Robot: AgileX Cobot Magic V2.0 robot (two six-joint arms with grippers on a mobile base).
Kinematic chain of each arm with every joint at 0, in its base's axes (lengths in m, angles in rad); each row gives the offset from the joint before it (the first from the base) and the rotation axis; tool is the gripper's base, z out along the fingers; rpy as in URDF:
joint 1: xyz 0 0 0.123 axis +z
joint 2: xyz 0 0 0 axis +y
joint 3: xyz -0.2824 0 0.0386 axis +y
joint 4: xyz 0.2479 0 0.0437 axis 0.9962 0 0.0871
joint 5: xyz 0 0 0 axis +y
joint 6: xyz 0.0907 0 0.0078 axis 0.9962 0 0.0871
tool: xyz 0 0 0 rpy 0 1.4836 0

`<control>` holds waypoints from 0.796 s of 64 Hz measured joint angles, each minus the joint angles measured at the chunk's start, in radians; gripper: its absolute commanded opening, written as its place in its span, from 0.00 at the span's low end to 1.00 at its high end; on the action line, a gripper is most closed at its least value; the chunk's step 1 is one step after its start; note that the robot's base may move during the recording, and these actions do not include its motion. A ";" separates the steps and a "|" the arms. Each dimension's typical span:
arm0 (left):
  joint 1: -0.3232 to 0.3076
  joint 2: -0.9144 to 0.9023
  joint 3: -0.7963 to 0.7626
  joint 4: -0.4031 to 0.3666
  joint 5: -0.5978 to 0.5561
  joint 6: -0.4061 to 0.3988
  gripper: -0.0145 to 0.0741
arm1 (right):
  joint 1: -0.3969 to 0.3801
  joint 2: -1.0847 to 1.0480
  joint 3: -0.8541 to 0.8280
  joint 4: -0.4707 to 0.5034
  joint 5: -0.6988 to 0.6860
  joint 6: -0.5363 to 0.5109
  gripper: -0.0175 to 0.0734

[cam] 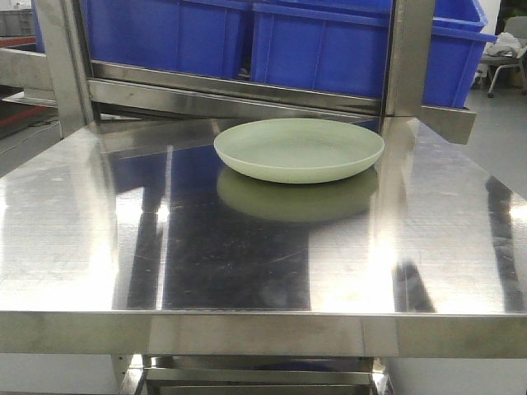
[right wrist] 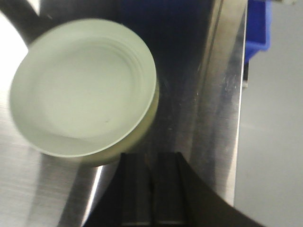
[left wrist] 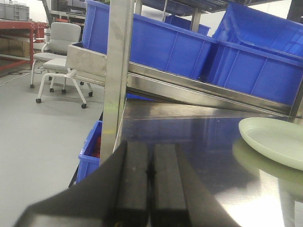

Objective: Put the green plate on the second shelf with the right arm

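Right end effector (right wrist: 151, 203), pressed closed, is raised off to the side of flat, rim-up green plate (right wrist: 83, 87).

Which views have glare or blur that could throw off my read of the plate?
Front view: glare streaks across the steel shelf, plate mirrored beneath itself; right wrist view: plate slightly blurred, white blowout at upper left; left wrist view: sharp.

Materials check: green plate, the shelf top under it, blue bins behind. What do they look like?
Green plate: likely plastic, matte; dull even sheen, faint moulded inner ring. Shelf top: stainless steel by its look, brushed; mirrors the plate, shows fine grain lines. Blue bins: probably moulded plastic, semi-gloss; ribbed walls, thick rims.
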 measured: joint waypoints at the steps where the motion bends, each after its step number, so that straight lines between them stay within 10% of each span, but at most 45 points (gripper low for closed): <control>1: 0.000 0.000 0.000 0.000 0.000 0.000 0.31 | 0.000 0.033 -0.027 0.000 0.015 0.000 0.26; 15: 0.000 0.000 0.000 0.000 0.000 0.000 0.31 | 0.000 0.308 -0.280 -0.004 0.128 -0.008 0.28; 30: 0.000 0.000 0.000 0.000 0.000 0.000 0.31 | 0.000 0.532 -0.528 -0.004 0.227 -0.012 0.53; 51: 0.000 0.000 0.000 0.000 0.000 0.000 0.31 | 0.002 0.636 -0.588 0.083 0.191 -0.029 0.53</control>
